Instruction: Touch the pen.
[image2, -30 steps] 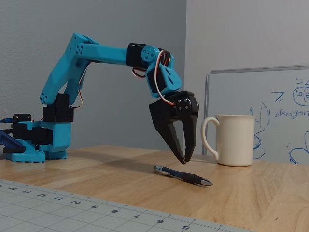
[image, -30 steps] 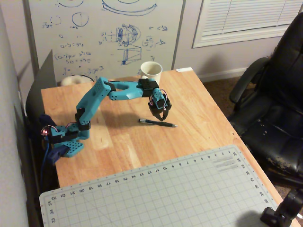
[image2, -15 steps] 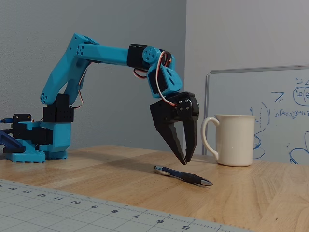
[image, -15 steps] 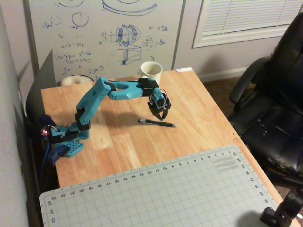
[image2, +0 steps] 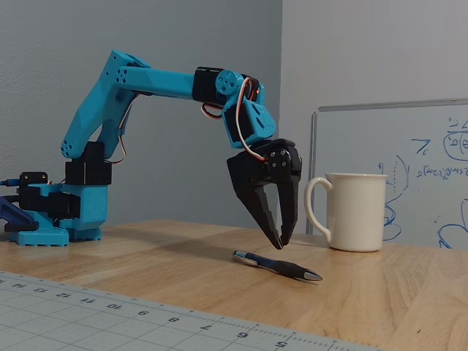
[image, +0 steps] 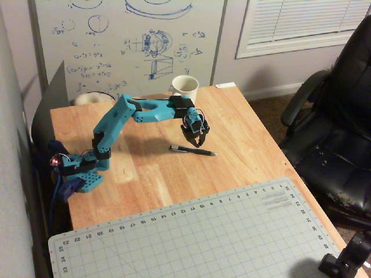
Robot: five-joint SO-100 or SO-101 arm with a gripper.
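We see the pen (image: 193, 150) lying flat on the wooden table (image: 249, 139), roughly at its middle in a fixed view from above, with its silvery tip toward the right of that view. In a fixed view from table height the pen (image2: 277, 265) lies in front of the white mug (image2: 355, 210), slanted, its bluish section toward the left end and its silvery tip toward the right.

The claw (image: 199, 141) hangs pointing downward over the pen, at the end of the turquoise arm (image: 116, 119) that reaches out from its base at the left side of the table. From table height we see the claw (image2: 281, 240) with its two black fingertips (image2: 273, 232) drawn nearly together, only a thin slit between them, and holding nothing. Its tips sit just above the pen, and a narrow strip of table shows between them and the pen's barrel, so they are close but apart in that view; from above we cannot tell whether they touch.

The mug (image: 185, 87) stands upright near the far edge of the table, behind the claw, with its handle toward the arm in the low view. A grey cutting mat (image: 197, 237) covers the near part of the table, well apart from the pen. A whiteboard (image: 127, 40) with blue drawings leans against the wall behind, and a black office chair (image: 336, 127) stands beside the table on the right
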